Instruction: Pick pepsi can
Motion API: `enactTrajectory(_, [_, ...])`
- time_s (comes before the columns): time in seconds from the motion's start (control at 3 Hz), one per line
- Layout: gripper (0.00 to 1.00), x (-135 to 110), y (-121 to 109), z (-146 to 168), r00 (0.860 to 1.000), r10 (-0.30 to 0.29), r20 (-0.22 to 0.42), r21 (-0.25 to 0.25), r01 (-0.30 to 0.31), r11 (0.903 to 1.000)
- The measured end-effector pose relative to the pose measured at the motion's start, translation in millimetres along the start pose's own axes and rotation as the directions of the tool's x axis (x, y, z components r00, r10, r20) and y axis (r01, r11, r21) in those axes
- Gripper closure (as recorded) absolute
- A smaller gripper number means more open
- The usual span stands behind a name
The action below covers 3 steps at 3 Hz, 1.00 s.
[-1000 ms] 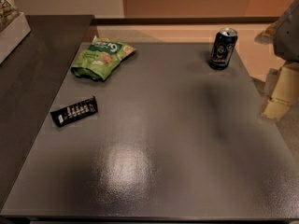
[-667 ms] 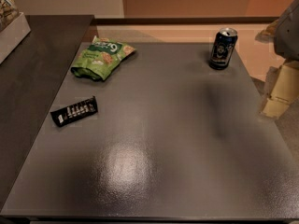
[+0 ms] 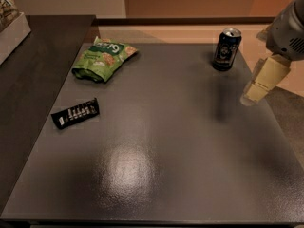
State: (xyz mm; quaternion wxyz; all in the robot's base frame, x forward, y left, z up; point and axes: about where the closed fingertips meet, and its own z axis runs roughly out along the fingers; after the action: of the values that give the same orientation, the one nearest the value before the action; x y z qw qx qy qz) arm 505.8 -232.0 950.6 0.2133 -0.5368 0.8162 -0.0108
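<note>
Navy pepsi can [image 3: 226, 49] upright, far edge; gripper [image 3: 252, 94] rt, part cropped, grip unclear.

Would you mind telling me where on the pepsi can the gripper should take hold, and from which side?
Grip the can around the middle of its body. It stands upright, so its round side wall offers a level hold. Approach from its near right, where the gripper hangs by the table's right edge. Nothing stands between them.

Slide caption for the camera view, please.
Gripper hovers over the table edge, apart from the upright pepsi can.
</note>
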Motion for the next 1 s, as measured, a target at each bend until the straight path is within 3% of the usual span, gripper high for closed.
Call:
enactTrajectory(0.33, [0.0,5.9,-39.8,24.9,0.992,0.108,0.062,0.04,-0.11,0.9931])
enactTrajectory(0.67, [0.0,10.8,-85.6,45.2,0.966,0.214,0.144,0.078,-0.226,0.9709])
enactTrajectory(1.0, [0.0,4.9,-120.9,64.6,0.932,0.278,0.234,0.085,-0.304,0.9488])
